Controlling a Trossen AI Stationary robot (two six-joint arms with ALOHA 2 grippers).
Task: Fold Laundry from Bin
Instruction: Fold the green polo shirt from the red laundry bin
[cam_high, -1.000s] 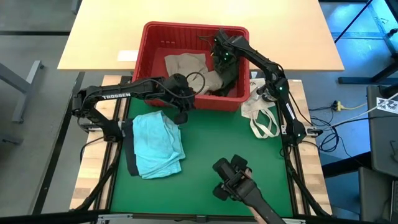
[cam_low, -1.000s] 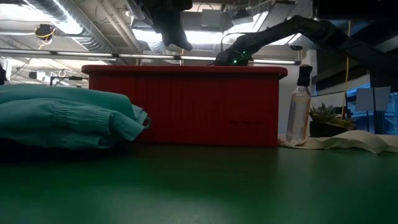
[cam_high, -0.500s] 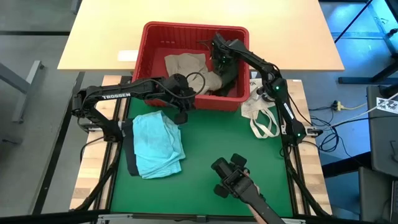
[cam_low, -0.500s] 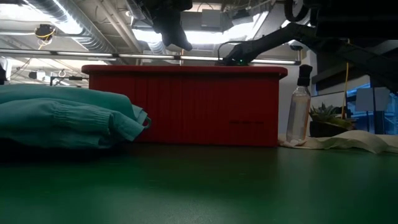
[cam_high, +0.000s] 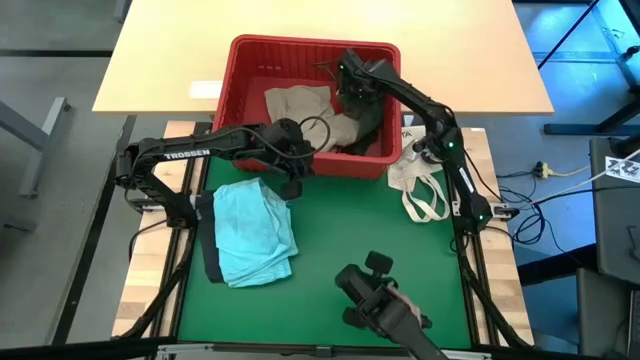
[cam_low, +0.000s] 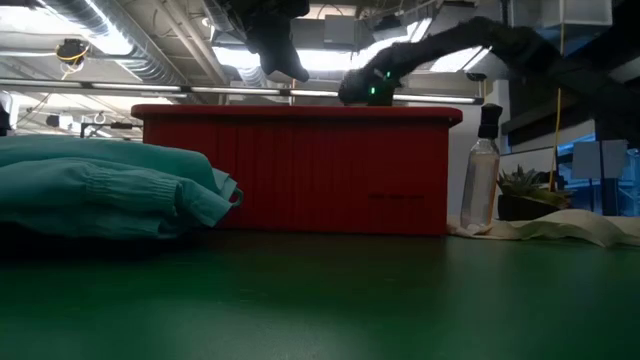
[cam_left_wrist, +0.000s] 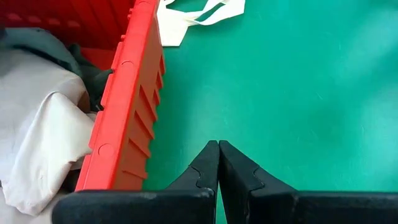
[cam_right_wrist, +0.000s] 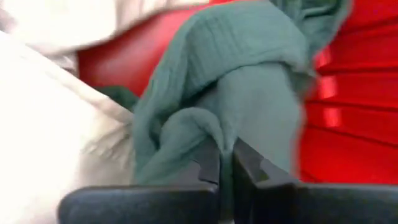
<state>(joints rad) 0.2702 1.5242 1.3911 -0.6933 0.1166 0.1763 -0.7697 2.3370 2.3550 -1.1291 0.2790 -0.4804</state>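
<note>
Fingers of the right gripper (cam_right_wrist: 227, 163) were pinched together on a fold of the dark olive green garment (cam_right_wrist: 249, 81), deep in the red bin (cam_high: 245, 55) toward its right-hand wall, with the beige-tan garment (cam_high: 300, 105) lying beside it on the bin floor. From above, that gripper (cam_high: 352, 88) sat just inside the rim, over the dark cloth (cam_high: 365, 125). The left gripper (cam_left_wrist: 219, 163) was shut on nothing, hovering over the green mat (cam_high: 400, 230) just outside the bin's near wall (cam_left_wrist: 127, 112). On the mat lay the light teal garment (cam_high: 255, 230), loosely folded on top of a black one (cam_high: 208, 265) whose edge showed beneath it, and the white cloth bag (cam_high: 420, 190) lay off to the right. The grasp looked thin, only a ridge of fabric between the fingertips, so a good lift would probably be slow and straight up until the whole garment cleared the rim, watching that the beige piece did not drag along with it. Carrying it toward open mat beside the teal pile, and bringing the idle left arm in to catch a second corner, would likely make spreading it flat far easier than dropping it in a heap.
</note>
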